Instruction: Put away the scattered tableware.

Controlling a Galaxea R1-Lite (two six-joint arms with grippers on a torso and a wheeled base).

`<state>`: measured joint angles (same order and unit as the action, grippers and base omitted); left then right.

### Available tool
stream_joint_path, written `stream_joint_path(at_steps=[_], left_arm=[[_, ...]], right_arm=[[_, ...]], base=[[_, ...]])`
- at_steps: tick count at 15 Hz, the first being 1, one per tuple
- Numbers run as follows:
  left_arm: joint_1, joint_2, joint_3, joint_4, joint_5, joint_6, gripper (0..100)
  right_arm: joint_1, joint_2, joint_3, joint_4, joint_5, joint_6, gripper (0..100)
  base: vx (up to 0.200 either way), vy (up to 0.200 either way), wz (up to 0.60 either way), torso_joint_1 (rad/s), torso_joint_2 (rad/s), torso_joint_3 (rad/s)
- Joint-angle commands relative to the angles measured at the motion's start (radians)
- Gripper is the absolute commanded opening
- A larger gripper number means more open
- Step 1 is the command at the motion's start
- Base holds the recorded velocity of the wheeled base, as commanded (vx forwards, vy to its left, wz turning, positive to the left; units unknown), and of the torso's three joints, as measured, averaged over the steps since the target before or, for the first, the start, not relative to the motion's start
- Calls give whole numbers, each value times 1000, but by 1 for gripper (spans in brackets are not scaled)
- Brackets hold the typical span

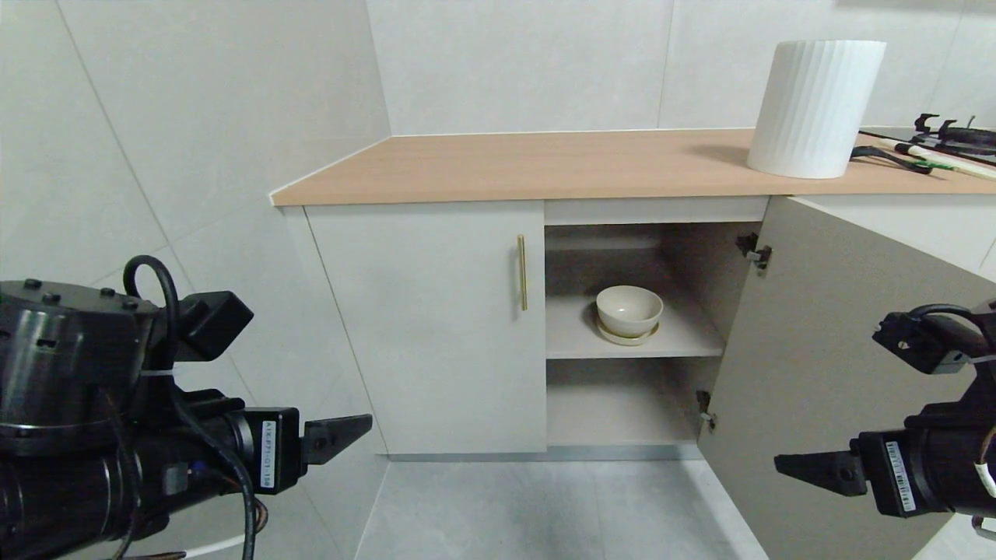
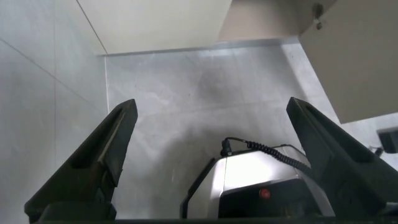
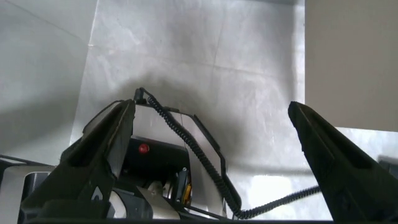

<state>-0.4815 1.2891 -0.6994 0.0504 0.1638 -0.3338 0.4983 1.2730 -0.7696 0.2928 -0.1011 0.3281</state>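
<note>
While holding left gripper (image 2: 211, 106) and right gripper (image 3: 211, 107) wide open, empty, at 8 and 4 o'clock, seemingly finishing: bowl (image 1: 629, 309) shelved, likely swinging door (image 1: 809, 365) at 3 o'clock shut next.

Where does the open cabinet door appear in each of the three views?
Head view: the door stands open at the cabinet's right side.
Left wrist view: the door is the beige panel bearing a hinge.
Right wrist view: the door is the plain beige panel.
Shared landmark: the grey floor.
</note>
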Motion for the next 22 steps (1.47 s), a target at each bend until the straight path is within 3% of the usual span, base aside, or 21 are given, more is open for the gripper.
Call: stream_joint_path(at_steps=[1,5,7,8,10,17,20,22], left_arm=[[0,2,1,0,-1,-1,100],[0,4,4,0,-1,1,100],[-2,4,6,0,-1,2,100],[0,4,6,0,0,4,100],[0,4,17,0,2,38,100],[0,2,17,0,2,38,100],[0,2,17,0,2,38,100],[0,2,18,0,2,38,100]], right_arm=[[0,5,1,0,0,-1,100],[0,-1,4,6,-2,-14,100],[0,-12,-13,77,-3,-17,100],[0,-18,-19,95,-3,-26,100],[-1,-61,-40,221,-5,-101,100],[-1,-139,-66,459,-51,-224,100],[-3,-161,-73,499,-106,-236,100],[-60,-179,-96,500,-154,-235,100]], base=[[0,0,0,0,0,0],[0,0,0,0,0,0],[0,0,0,0,0,0],[0,-200,0,2,-2,7],[0,-200,0,2,0,2],[0,-200,0,4,0,3],[0,-200,0,-1,2,5],[0,-100,0,1,-1,-1]])
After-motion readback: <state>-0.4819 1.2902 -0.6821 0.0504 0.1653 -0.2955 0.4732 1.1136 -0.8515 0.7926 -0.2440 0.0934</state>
